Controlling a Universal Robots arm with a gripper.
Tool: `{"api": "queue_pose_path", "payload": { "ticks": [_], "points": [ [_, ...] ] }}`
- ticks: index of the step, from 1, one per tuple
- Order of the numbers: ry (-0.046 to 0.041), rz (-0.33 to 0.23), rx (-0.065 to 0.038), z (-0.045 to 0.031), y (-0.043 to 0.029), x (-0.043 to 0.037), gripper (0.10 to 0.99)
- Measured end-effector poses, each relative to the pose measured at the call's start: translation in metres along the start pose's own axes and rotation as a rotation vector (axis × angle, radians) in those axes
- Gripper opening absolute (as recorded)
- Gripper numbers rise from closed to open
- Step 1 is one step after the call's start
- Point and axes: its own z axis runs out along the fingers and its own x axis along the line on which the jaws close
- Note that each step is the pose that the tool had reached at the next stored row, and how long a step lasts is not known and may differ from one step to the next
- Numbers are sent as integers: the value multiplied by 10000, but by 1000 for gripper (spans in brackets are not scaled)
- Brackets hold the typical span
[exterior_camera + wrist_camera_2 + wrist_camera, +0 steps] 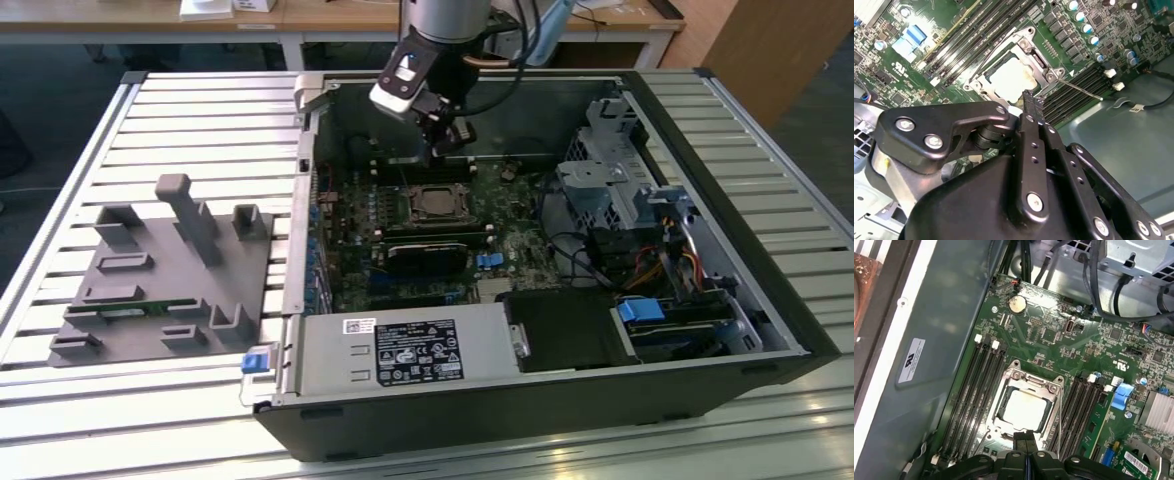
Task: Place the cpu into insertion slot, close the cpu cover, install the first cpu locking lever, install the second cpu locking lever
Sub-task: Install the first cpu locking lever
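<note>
The cpu (1021,410) (1008,77) lies flat in the insertion slot (434,203) on the green motherboard, its pale metal top showing. Around it lies the cpu cover (1026,381) (1030,46), a silver frame folded down over the chip's edges. A thin silver locking lever (1085,91) sticks out sideways from one corner of the socket. My gripper (1025,436) (1032,98) (442,150) is shut with nothing between its fingers. Its tips hover just beside the socket's edge, close to the base of that lever.
Black memory slots (976,390) run along both sides of the socket. A black card (427,255) sits nearer the front of the case. A drive cage and cables (627,200) fill the exterior view's right. A grey fixture (167,270) stands on the slatted table outside the case.
</note>
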Motion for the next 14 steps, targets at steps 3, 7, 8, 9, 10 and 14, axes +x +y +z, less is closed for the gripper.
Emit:
{"api": "queue_pose_path", "payload": {
  "ticks": [3,7,8,9,10,14],
  "points": [
    [0,-125,2,0,0,0,106],
    [0,-287,4,0,0,0,106],
    [0,-323,4,0,0,0,106],
    [0,-360,5,0,0,0,106],
    [0,-398,5,0,0,0,106],
    [0,-545,8,0,0,0,106]
  ]
}}
